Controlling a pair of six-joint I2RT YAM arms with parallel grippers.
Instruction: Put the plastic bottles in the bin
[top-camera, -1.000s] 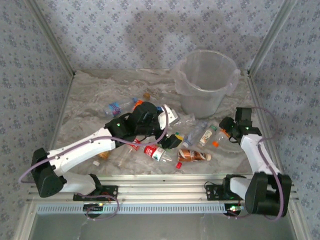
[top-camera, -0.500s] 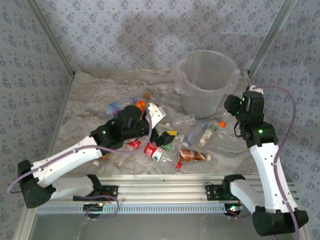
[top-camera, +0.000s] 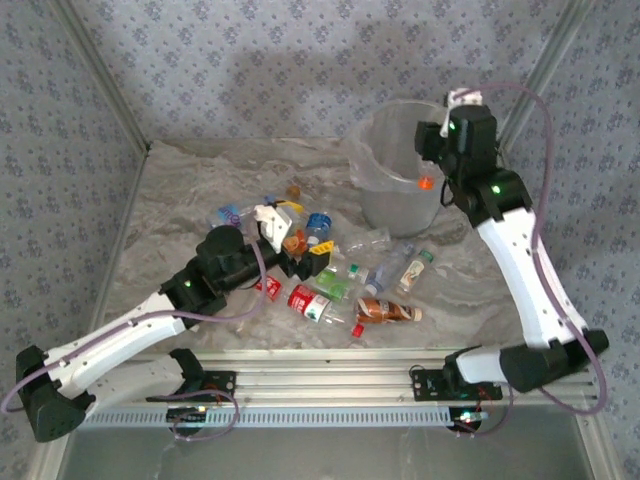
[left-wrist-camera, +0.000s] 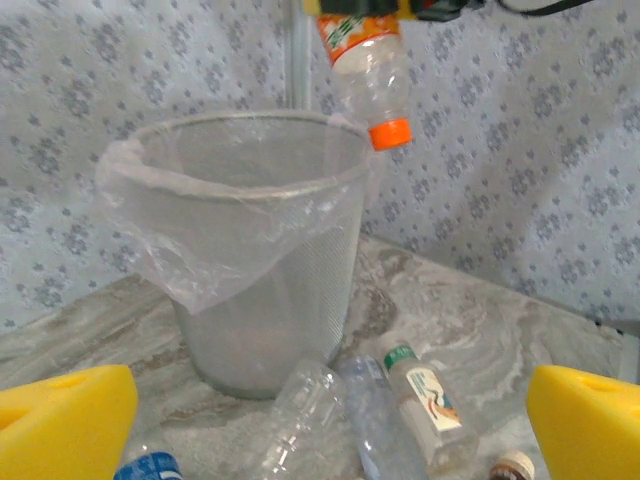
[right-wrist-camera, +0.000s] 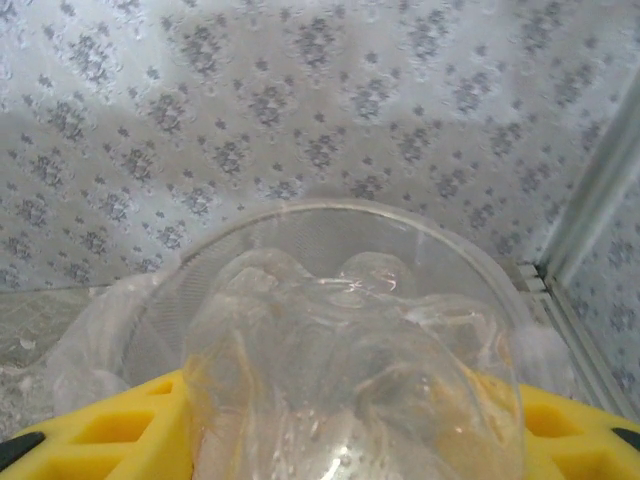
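In the right wrist view the right fingers (right-wrist-camera: 100, 435) pinch a clear bottle (right-wrist-camera: 350, 370) above the bin (right-wrist-camera: 330, 225); in the left wrist view the left fingers (left-wrist-camera: 60, 415) are spread and that bottle hangs cap-down by the rim; from above, other bottles (top-camera: 385, 312) lie on the table (top-camera: 180, 200), so the drop looks due next, once the bottle is centred over the mouth.

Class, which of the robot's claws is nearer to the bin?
Right. The right claw holds an orange-capped bottle up at the rim of the bin. The left claw is raised over the bottles on the table, well short of it.
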